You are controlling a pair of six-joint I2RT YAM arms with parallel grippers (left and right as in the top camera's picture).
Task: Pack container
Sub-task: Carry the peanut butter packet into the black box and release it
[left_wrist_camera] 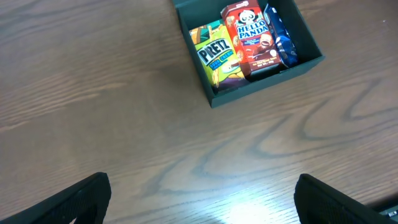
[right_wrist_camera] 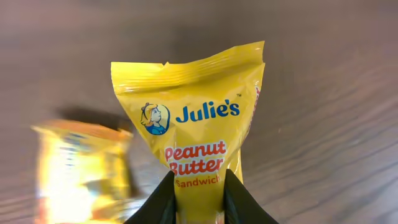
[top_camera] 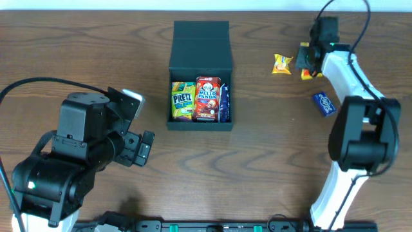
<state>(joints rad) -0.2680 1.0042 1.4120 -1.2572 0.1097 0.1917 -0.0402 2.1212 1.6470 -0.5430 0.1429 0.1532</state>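
1. Our right gripper [right_wrist_camera: 199,180] is clamped on the bottom edge of the Julie's packet [right_wrist_camera: 193,106]. A second yellow packet [right_wrist_camera: 81,168] lies just beside it.
2. Our left gripper [left_wrist_camera: 205,199] hangs with its fingers spread wide, holding nothing.
3. The container [top_camera: 199,125] sits mid-table with its lid folded back, off to the left of the loaded claw. Its long axis runs side to side. We judge the left arm nearer.

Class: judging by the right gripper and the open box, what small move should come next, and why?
Probably lift the Julie's Peanut Butter Sandwich pack and start it toward the container: the right gripper is shut on the pack, and the container lies open to its left.
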